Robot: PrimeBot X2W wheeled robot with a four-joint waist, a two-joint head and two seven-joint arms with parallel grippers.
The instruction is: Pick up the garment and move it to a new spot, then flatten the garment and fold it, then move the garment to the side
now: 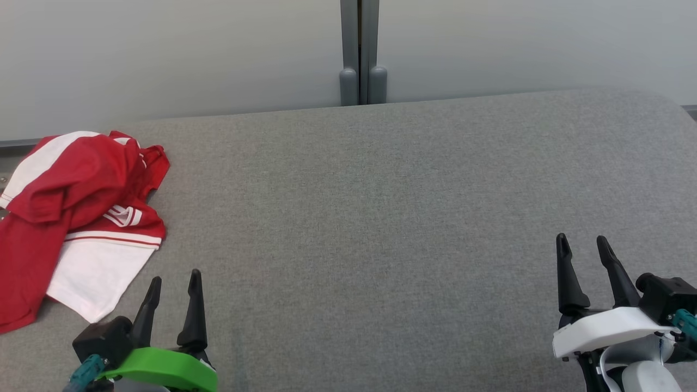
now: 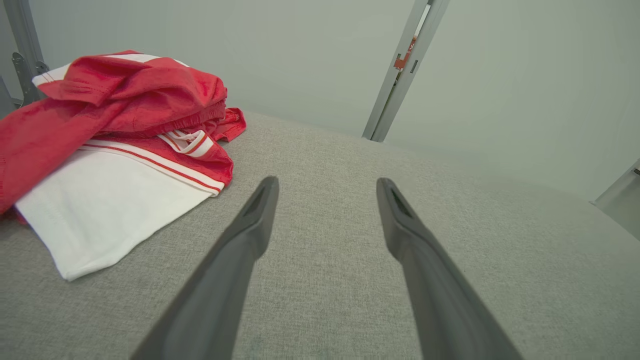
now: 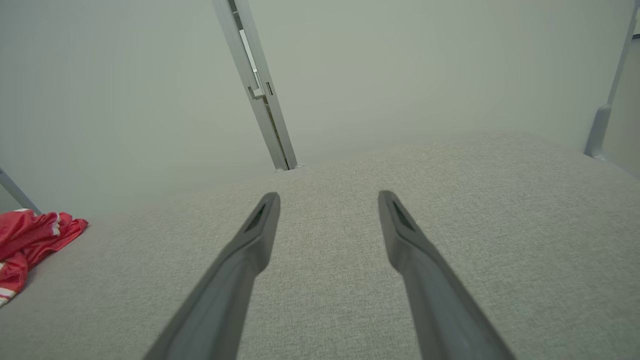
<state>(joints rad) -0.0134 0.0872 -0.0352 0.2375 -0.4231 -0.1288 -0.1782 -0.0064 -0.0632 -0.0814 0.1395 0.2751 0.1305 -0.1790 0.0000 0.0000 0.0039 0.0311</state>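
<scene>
A red and white garment (image 1: pixel 76 218) lies crumpled at the far left of the grey fabric surface (image 1: pixel 381 218), partly over its left edge. My left gripper (image 1: pixel 175 276) rests at the lower left, just right of and below the garment, open with nothing between its fingers. In the left wrist view the garment (image 2: pixel 115 150) lies ahead and to the left of the left gripper (image 2: pixel 325 184). My right gripper (image 1: pixel 581 240) stands open at the lower right, far from the cloth. The right wrist view shows the right gripper (image 3: pixel 327 199) open and the garment (image 3: pixel 30 240) at the far left edge.
A pale wall panel (image 1: pixel 163 54) with a grey vertical post (image 1: pixel 359 54) runs behind the surface. The surface's back right corner (image 1: pixel 653 109) is rounded. Wide grey fabric stretches between the two grippers.
</scene>
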